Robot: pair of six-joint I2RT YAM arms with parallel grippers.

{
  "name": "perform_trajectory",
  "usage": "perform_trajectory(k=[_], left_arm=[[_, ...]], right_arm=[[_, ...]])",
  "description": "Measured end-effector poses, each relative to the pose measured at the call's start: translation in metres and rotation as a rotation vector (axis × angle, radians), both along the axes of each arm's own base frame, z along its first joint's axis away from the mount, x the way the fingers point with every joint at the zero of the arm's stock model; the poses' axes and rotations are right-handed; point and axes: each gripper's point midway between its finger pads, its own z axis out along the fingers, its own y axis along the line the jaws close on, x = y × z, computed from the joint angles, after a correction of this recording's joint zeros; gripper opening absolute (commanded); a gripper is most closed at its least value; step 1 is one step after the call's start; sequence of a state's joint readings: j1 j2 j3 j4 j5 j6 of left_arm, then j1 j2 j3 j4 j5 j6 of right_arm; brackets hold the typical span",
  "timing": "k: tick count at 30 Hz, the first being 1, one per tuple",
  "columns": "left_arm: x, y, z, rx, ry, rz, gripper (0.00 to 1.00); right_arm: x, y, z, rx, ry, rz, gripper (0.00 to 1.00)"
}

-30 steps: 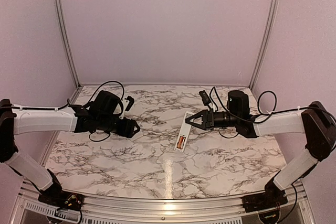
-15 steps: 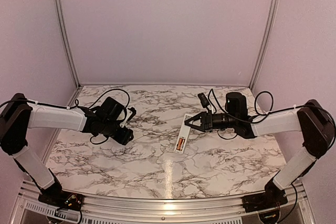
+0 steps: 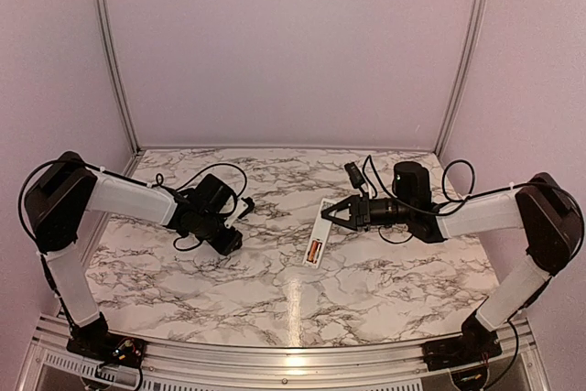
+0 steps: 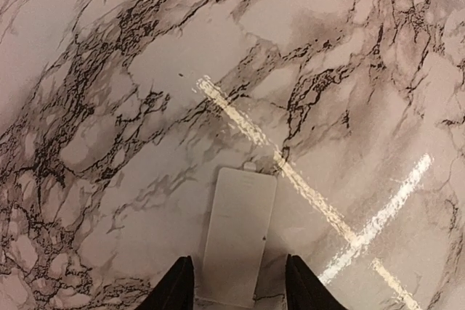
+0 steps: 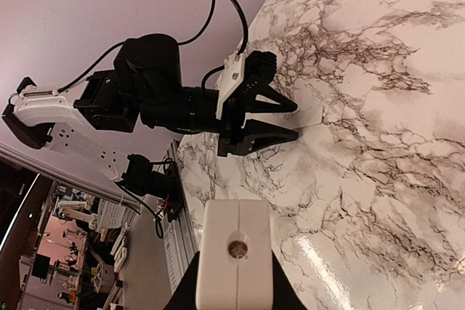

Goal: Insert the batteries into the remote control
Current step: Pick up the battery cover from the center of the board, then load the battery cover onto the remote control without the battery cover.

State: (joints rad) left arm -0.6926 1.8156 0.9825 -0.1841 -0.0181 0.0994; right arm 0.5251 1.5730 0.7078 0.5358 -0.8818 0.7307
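My right gripper (image 3: 328,214) is shut on the top end of the white remote control (image 3: 317,237), holding it tilted above the table. Orange batteries (image 3: 314,249) show in its open back slot. In the right wrist view the remote's end face (image 5: 234,252) fills the space between my fingers. My left gripper (image 3: 230,240) is low on the table at the left, open. Its fingers (image 4: 176,287) straddle a flat white cover plate (image 4: 237,241) that lies on the marble without touching it. The cover also shows in the right wrist view (image 5: 309,115), beside the left gripper (image 5: 289,122).
The marble table (image 3: 275,299) has an aluminium frame along its edges and lilac walls behind. Cables loop over both wrists. A small black camera block (image 3: 353,170) sticks up on the right arm.
My left arm has swung down and forward, bringing its gripper low to the table over the cover plate. The right gripper with the remote has stayed put.
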Motion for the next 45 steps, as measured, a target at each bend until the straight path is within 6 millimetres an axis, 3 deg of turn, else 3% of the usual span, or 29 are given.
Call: perform_trajectory(k=[7, 19, 25, 45], left_arm=[[0.007, -0.013, -0.003, -0.035, 0.026, -0.033, 0.27], [0.006, -0.016, -0.001, -0.063, 0.060, -0.014, 0.18], [-0.011, -0.019, 0.009, -0.075, 0.077, -0.009, 0.17], [-0.068, -0.078, 0.067, -0.234, -0.022, -0.053, 0.18]], right_arm=[[0.000, 0.000, 0.001, 0.002, -0.001, 0.002, 0.00], [0.000, 0.000, 0.001, 0.003, 0.000, 0.004, 0.00], [0.002, 0.000, -0.005, 0.000, 0.011, 0.002, 0.00], [0.029, 0.001, -0.060, 0.004, 0.185, -0.171, 0.00]])
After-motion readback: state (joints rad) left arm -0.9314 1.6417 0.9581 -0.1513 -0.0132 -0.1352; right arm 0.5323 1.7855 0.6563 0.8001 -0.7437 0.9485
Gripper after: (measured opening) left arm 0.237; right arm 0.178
